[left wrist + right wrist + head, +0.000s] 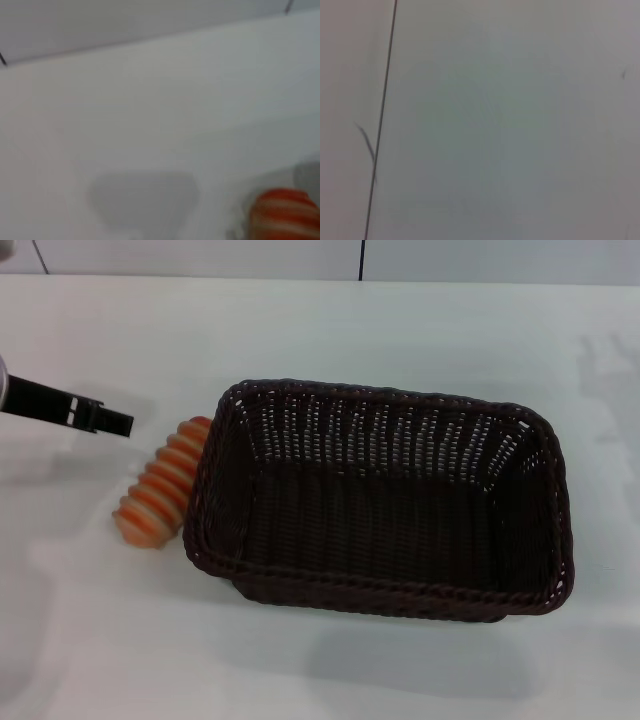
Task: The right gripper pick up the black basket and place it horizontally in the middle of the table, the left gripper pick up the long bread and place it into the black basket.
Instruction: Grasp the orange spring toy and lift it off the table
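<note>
The black basket (385, 500) sits mid-table, so bread is next: my left gripper (100, 418), fingers apart, hovers just beyond the long bread (165, 485) beside the basket; I must descend

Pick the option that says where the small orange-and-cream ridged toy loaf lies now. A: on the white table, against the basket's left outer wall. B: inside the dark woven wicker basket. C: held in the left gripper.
A: the loaf lies on the table beside the basket, outside its left rim; the left gripper is apart from it.
</note>
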